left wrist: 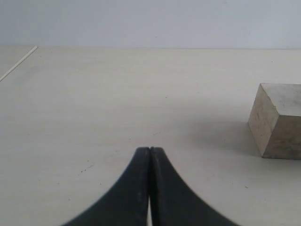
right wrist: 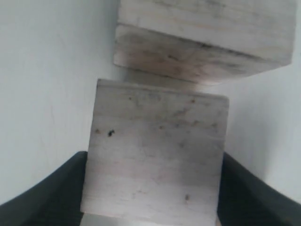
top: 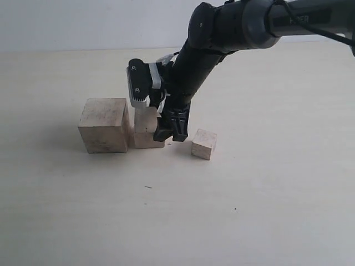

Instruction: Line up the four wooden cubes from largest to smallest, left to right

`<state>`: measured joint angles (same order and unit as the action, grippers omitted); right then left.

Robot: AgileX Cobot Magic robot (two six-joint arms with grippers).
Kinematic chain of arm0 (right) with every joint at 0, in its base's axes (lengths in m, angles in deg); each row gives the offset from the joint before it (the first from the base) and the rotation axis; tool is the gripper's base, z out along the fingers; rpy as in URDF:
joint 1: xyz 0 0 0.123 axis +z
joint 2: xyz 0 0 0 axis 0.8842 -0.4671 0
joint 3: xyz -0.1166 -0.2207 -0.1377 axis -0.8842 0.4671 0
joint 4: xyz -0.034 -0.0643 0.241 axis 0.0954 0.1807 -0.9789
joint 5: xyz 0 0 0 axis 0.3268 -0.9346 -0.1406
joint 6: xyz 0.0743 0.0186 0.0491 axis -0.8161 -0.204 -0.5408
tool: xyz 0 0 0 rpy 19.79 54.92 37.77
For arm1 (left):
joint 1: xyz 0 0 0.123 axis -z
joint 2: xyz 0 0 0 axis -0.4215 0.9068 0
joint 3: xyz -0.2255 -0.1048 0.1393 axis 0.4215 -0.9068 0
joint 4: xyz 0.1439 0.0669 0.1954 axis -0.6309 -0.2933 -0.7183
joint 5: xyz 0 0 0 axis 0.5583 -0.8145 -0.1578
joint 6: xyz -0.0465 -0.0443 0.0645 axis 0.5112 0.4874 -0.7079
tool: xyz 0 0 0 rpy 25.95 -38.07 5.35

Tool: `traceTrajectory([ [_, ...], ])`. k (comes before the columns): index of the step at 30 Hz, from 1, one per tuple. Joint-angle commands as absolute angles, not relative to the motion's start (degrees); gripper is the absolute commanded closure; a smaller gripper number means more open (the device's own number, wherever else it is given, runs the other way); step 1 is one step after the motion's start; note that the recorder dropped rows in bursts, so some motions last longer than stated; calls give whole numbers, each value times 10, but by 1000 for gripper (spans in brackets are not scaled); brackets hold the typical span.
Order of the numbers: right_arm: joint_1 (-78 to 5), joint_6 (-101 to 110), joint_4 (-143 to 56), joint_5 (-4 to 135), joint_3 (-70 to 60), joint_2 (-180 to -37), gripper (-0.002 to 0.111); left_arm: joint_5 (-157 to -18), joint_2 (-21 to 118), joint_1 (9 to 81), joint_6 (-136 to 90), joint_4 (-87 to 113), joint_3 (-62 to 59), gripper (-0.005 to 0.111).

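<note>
The largest wooden cube (top: pixel 102 124) stands on the table at the left. Right beside it on its right is a medium wooden cube (top: pixel 145 126), and my right gripper (top: pixel 169 133) is shut on it from above. In the right wrist view that cube (right wrist: pixel 155 160) fills the gap between the black fingers (right wrist: pixel 56 188), with the largest cube (right wrist: pixel 202 42) just beyond it. A small cube (top: pixel 204 144) sits apart to the right. The fourth cube is not visible. My left gripper (left wrist: pixel 150 149) is shut and empty, well above the table, with a cube (left wrist: pixel 277 120) off to one side.
The pale tabletop (top: pixel 177 221) stretches around the cubes, with a white wall behind. The right arm (top: pixel 233 27) reaches in from the upper right over the row. A thin seam (left wrist: pixel 19 63) marks the table in the left wrist view.
</note>
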<state>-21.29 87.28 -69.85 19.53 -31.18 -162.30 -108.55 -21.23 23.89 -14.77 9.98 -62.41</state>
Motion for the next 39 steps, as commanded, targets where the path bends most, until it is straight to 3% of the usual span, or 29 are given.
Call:
traceTrajectory([
  [1,-215,879,-721,194,-318,-1626,108,-1081,-215,243,-143,104,-624,107],
  [35,-215,897,-804,198,-318,-1626,108,-1081,-215,243,-143,104,-624,107],
  [39,-215,897,-804,198,-318,-1626,98,-1081,-215,243,-143,104,-624,107],
])
